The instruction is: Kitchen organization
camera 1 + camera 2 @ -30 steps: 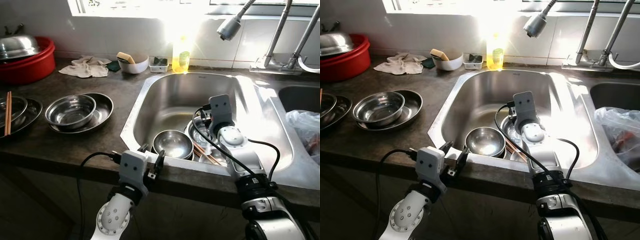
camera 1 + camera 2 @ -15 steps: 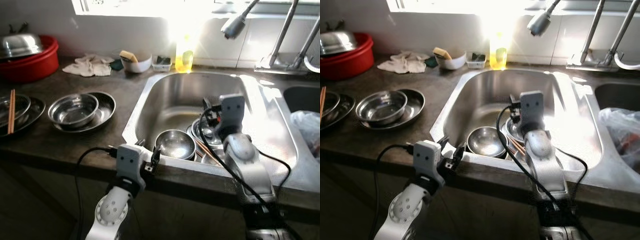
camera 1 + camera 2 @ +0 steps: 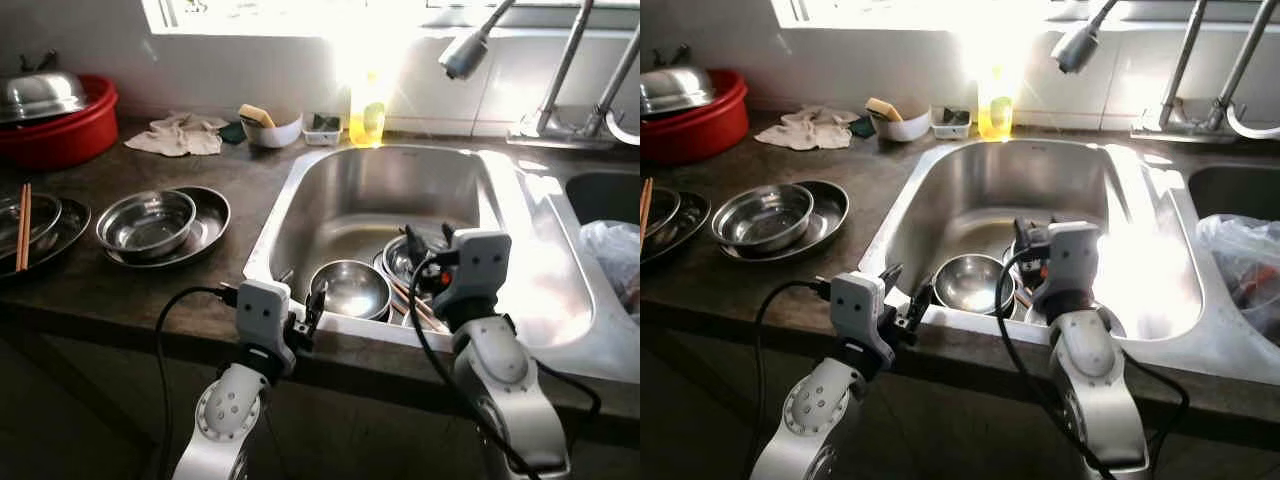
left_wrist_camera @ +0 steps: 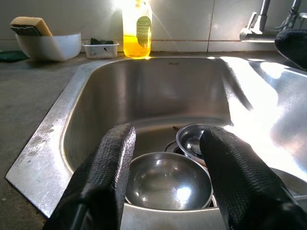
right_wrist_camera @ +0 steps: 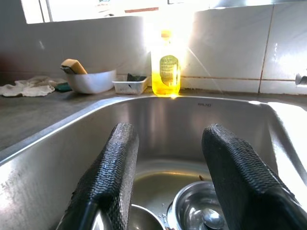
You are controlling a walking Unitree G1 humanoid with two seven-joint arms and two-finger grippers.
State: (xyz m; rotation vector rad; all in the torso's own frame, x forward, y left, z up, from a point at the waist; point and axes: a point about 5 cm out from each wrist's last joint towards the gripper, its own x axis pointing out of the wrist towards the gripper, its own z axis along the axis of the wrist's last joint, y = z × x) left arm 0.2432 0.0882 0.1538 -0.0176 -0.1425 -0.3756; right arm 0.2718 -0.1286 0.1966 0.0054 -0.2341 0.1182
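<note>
A stainless sink (image 3: 300,190) holds a steel bowl (image 3: 348,288) near its front wall, a smaller steel bowl (image 3: 410,258) behind it, and wooden chopsticks (image 3: 412,303) lying between dishes. My left gripper (image 3: 303,293) hovers open at the sink's front rim, and in its wrist view the front bowl (image 4: 165,182) lies just beyond its fingers (image 4: 115,158). My right gripper (image 3: 427,240) is open above the smaller bowl (image 5: 204,213), pointing toward the back wall, with nothing held.
On the counter to the left, a steel bowl (image 3: 145,218) rests in a plate, and chopsticks (image 3: 22,225) lie across other dishes. Further back are a red basin (image 3: 70,125), a cloth (image 3: 178,136), a sponge bowl (image 3: 270,127) and a soap bottle (image 3: 366,110). A spray faucet (image 3: 462,55) hangs overhead.
My right arm has drawn back toward the sink's front and risen a little above the dishes. The left gripper stays at the rim. The camera shifted slightly.
</note>
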